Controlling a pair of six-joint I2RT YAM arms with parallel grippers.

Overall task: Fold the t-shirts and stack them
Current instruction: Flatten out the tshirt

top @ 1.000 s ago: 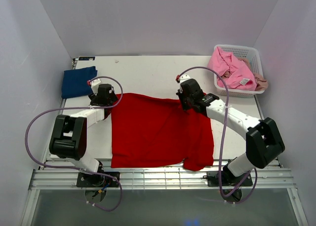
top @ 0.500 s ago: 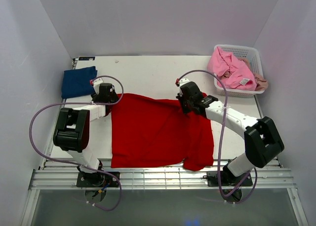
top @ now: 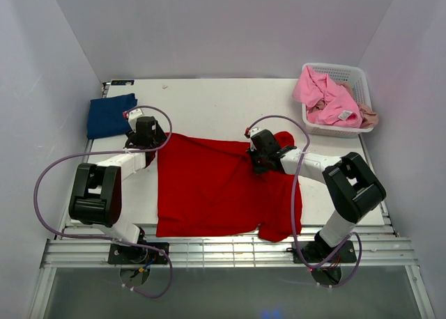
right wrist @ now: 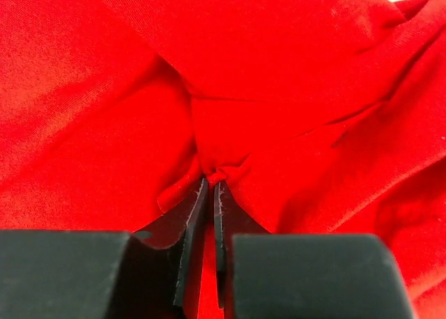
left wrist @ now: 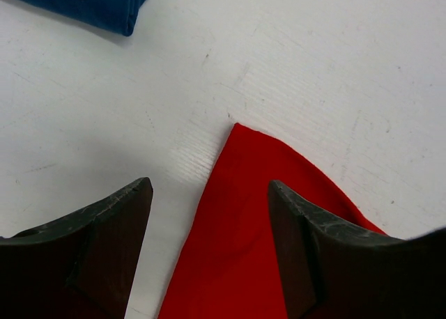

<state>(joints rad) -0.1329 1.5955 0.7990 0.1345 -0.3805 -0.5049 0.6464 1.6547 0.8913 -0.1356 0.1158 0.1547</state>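
The right gripper (right wrist: 211,185) has come down, clamped on a pinch of the red t-shirt (top: 216,187); the left gripper (left wrist: 209,188) gapes empty, with the shirt's corner below and ahead of its fingers.

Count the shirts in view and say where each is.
4: red shirt spread mid-table; blue shirt folded far left; pink shirt and beige shirt in the basket, which may hide more.

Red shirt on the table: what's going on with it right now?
The right gripper is shut on a pinch of the red t-shirt near its far right side, and cloth bunches there. The left gripper hangs open at the shirt's far left corner, gripping nothing. A folded navy t-shirt lies at the far left of the table; pink shirts fill the white basket.
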